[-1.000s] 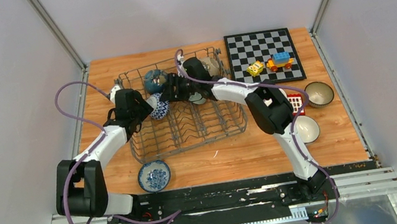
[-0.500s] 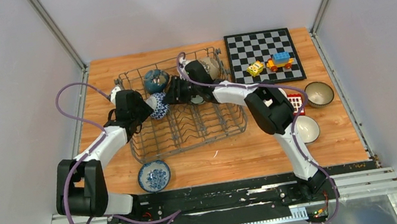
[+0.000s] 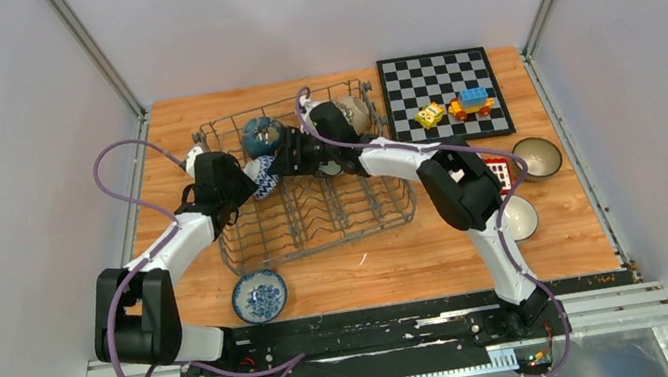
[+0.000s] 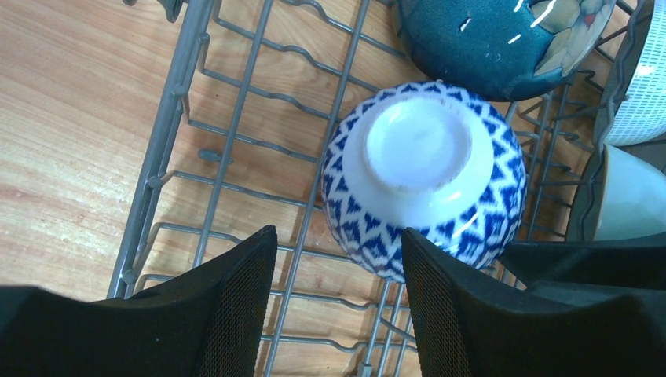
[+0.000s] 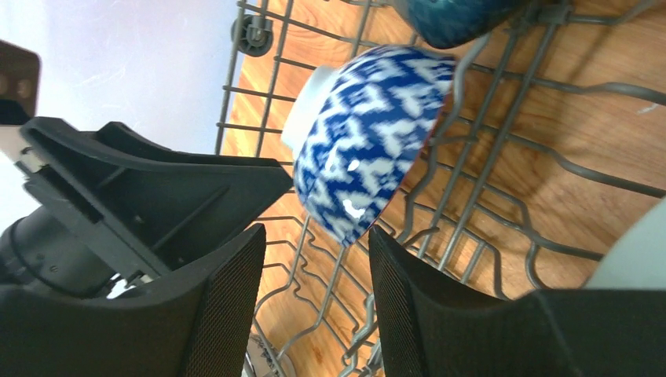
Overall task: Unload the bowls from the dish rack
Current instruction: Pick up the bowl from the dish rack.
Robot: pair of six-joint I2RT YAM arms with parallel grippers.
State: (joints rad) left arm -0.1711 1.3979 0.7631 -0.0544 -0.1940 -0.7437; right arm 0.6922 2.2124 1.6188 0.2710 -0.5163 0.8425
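Observation:
The grey wire dish rack holds a blue-and-white bowl on its side among the prongs, foot toward the left. Behind it sit a dark teal bowl and a beige bowl. My left gripper is at the bowl's foot side. In the left wrist view the left gripper is open, and the bowl lies just beyond its tips, by the right finger. My right gripper faces the bowl from the other side. It is open, with the bowl's lower edge just above the gap.
A chessboard with toy blocks lies at the back right. On the table stand a blue-and-white bowl, a beige-brown bowl and a white bowl. More pale bowls stand in the rack.
The right gripper has edged left toward the blue-and-white bowl, which has shifted slightly up and left in the rack. The left arm has hardly moved.

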